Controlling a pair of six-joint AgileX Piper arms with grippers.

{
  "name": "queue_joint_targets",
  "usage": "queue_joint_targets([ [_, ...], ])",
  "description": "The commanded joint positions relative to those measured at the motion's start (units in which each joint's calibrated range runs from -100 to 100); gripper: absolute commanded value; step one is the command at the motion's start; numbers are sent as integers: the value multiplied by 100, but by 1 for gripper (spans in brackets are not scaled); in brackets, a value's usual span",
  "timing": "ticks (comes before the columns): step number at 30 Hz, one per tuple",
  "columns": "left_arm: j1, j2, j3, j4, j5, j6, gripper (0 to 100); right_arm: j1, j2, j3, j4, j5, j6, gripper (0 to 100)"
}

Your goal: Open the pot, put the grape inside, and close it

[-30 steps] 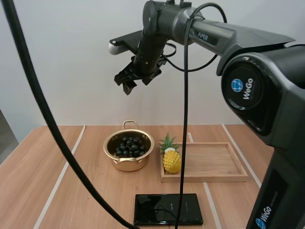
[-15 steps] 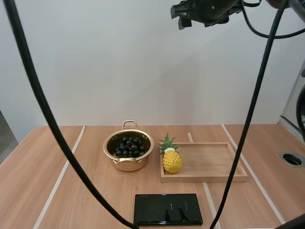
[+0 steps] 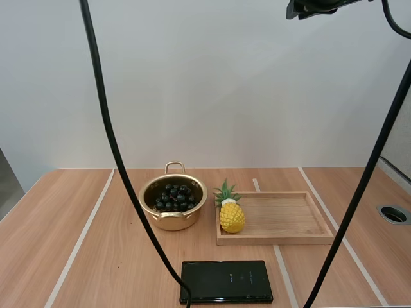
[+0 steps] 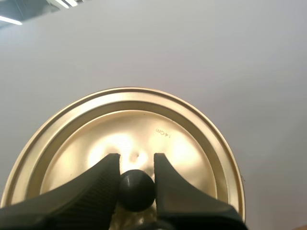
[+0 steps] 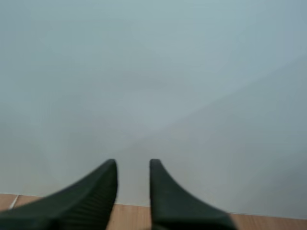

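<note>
The gold pot (image 3: 173, 204) stands open on the table, with the bunch of dark grapes (image 3: 173, 196) inside it. Its gold lid (image 4: 187, 143) is off the pot and up in the air against the grey wall. My left gripper (image 4: 135, 159) is shut on the lid's black knob (image 4: 136, 190), which its two tips pinch. My right gripper (image 5: 133, 165) is high up and faces the wall above the table's far edge. Its fingers (image 5: 103, 184) stand a narrow gap apart with nothing between them. Part of my right arm (image 3: 313, 8) reaches far above the tray.
A wooden tray (image 3: 289, 218) lies right of the pot, with a toy pineapple (image 3: 231, 215) at its left end. A flat black device (image 3: 226, 281) lies near the front edge. A round hole (image 3: 393, 213) is set in the table at the far right.
My right arm has risen from above the pot and swung off to the upper right. Its fingers have come much closer together. The pot with the grapes has not moved.
</note>
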Motion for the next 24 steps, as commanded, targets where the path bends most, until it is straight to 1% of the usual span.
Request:
queue_joint_targets([
  [1, -9, 126, 488, 61, -508, -97, 0, -18, -165, -28, -65, 482, 285, 0],
  [4, -9, 193, 1029, 16, -895, -167, 0, -18, -265, -14, -30, 770, 275, 0],
  [7, -9, 193, 1692, -42, -1510, -239, 0, -18, -501, 114, -7, 752, 243, 0],
  [14, -9, 193, 3028, -690, -2488, -165, 0, -18, -1204, 479, 55, 677, 118, 0],
  [18, -9, 193, 3652, -988, -2625, 72, 0, -18, -1538, 479, 55, 693, 86, 0],
  [24, -9, 288, 4485, -1071, -2707, 175, 0, -18, -1930, 479, 25, 733, 86, 0],
])
